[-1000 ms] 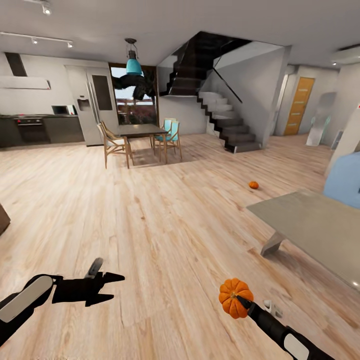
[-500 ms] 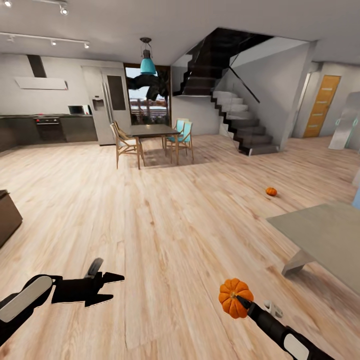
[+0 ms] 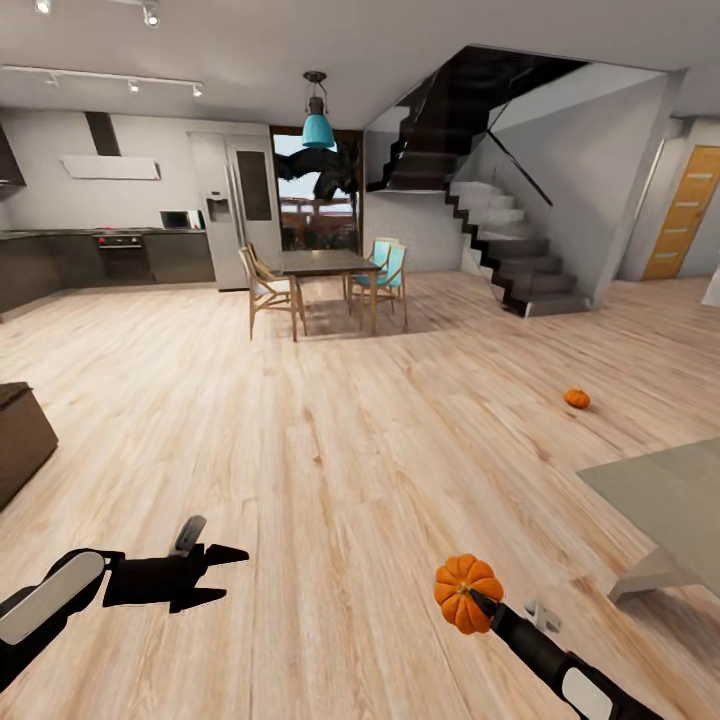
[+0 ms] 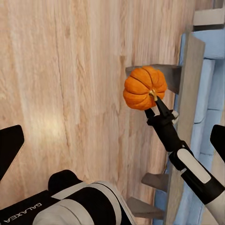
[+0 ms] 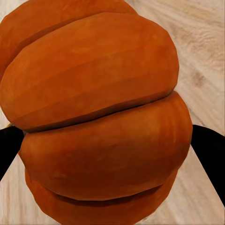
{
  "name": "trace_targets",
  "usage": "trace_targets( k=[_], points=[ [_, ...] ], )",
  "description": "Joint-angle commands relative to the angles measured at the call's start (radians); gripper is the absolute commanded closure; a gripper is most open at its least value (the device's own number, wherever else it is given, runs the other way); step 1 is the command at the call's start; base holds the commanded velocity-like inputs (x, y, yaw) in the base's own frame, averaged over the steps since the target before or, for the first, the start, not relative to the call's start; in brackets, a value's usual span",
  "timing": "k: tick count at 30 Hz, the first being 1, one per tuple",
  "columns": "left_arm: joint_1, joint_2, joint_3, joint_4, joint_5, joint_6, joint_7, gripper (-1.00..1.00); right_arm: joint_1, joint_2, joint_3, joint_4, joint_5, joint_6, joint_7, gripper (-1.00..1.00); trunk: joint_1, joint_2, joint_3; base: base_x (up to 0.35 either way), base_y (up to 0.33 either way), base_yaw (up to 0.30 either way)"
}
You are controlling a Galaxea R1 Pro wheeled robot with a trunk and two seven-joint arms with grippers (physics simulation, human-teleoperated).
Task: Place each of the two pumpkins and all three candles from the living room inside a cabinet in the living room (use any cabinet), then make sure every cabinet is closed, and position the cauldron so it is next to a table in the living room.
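Wooden floor (image 3: 330, 450) spreads ahead; the right hand (image 3: 478, 603), reaching forward low, is clamped on a pumpkin (image 3: 464, 592). Left hand (image 3: 215, 575) hangs level, fingers apart. Another pumpkin (image 3: 576, 398) lies beyond the coffee table (image 3: 660, 490).

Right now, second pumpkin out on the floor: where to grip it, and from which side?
The pumpkin on the floor sits alone on open boards past the coffee table, looking upright. Probably come straight down with the left gripper, open and free, fingers across the ribbed sides at the widest band. The right gripper holds the other pumpkin.
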Motion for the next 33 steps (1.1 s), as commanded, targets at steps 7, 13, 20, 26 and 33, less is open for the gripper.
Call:
trace_targets(
  k=[7, 13, 20, 26, 33],
  points=[
    [-0.001, 0.001, -0.003, 0.001, -0.007, -0.001, -0.010, -1.00, -0.001, 0.000, 0.010, 0.000, -0.012, -0.002, 0.002, 1.00, 0.000, 0.000, -0.001, 0.329, 0.000, 0.009],
    [-0.001, 0.001, -0.004, 0.001, -0.006, -0.001, -0.012, -1.00, -0.001, 0.000, 0.010, 0.000, -0.011, -0.002, 0.002, 1.00, 0.000, 0.000, -0.001, 0.329, 0.000, 0.000],
    [-0.001, 0.001, -0.004, 0.001, -0.006, -0.001, -0.013, -1.00, -0.001, 0.001, 0.011, 0.000, -0.010, -0.002, 0.001, 1.00, 0.000, 0.000, -0.001, 0.328, 0.045, 0.000],
    [-0.001, 0.001, -0.002, 0.001, -0.007, -0.001, -0.012, -1.00, -0.001, 0.002, 0.012, 0.000, -0.010, -0.003, 0.001, 1.00, 0.000, 0.000, -0.001, 0.314, 0.148, 0.035],
    [-0.001, 0.001, 0.004, 0.001, -0.007, -0.001, -0.010, -1.00, -0.001, 0.000, 0.011, 0.000, -0.010, -0.002, 0.002, 1.00, 0.000, 0.000, -0.001, 0.311, 0.137, 0.257]
  ],
)
